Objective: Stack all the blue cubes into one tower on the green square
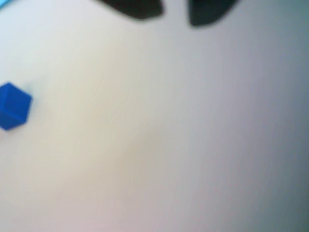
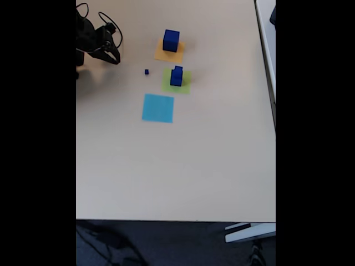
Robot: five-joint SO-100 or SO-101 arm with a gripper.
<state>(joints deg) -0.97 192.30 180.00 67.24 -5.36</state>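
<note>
- Fingertips point(image 1: 140, 9) of the gripper point(image 1: 175, 12) hang dark and blurred at the top of the wrist view, with bare table showing between them, yet the claw is shut and carries nothing.
- In the fixed view the gripper point(image 2: 111, 54) sits at the table's upper left, well apart from every cube.
- One blue cube point(image 1: 13, 106) shows at the left edge of the wrist view, standing alone on the pale table point(image 1: 164, 145); judging by the fixed view, it is probably the tiny cube point(image 2: 146, 71), which lies on bare surface between the arm and the coloured patches.
- On the green square point(image 2: 183, 86) a short tower point(image 2: 176, 76) of two cubes already stands.
- The largest cube point(image 2: 171, 40) rests on the orange-yellow square point(image 2: 164, 55), just above the green one; the light blue square point(image 2: 158, 108) is bare.
- For the tiny cube, the likely step in hand: open the fingers, centre them over it, descend straight, close gently since it may skid or twist.
- A risk: the biggest cube belongs at the base, so placing small ones on top first may force restacking.
</note>
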